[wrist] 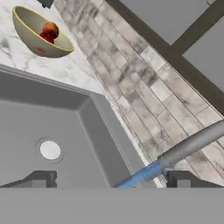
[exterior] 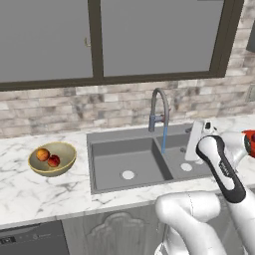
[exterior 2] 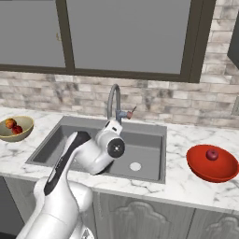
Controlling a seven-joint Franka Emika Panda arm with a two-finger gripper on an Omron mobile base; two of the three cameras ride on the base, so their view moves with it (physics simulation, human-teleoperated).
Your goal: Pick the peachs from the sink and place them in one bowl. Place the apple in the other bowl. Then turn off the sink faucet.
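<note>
Tan bowl [exterior: 52, 159] is seen on the marble counter [exterior: 30, 191] left of the sink [exterior: 144, 160], well apart from it; two peaches [exterior: 48, 157] are held inside, touching each other, one nearer the wall and one nearer the front rim; the same bowl is seen at the upper left of the hand view, fruit within.

Red bowl [exterior 2: 212, 163] is set on the counter right of the sink; the apple [exterior 2: 212, 154] is seated near its middle.

Both sink basins are seen bare but for pale round drains [exterior: 128, 175]; the divider is seen between them.

Faucet [exterior: 159, 112] stands at the back rim, gooseneck arched forward; a thin blue stream [exterior: 164, 139] is seen falling from the spout, so water is running; a small red-tipped lever [exterior 2: 132, 111] is noted at its side.

Gripper [wrist: 111, 178] is held over the sink by the faucet; two dark finger tips [wrist: 40, 178] are seen well apart, jaws wide, nothing between them; the faucet neck and blue stream pass just above the tips in the hand view; contact with the faucet cannot be told.
</note>
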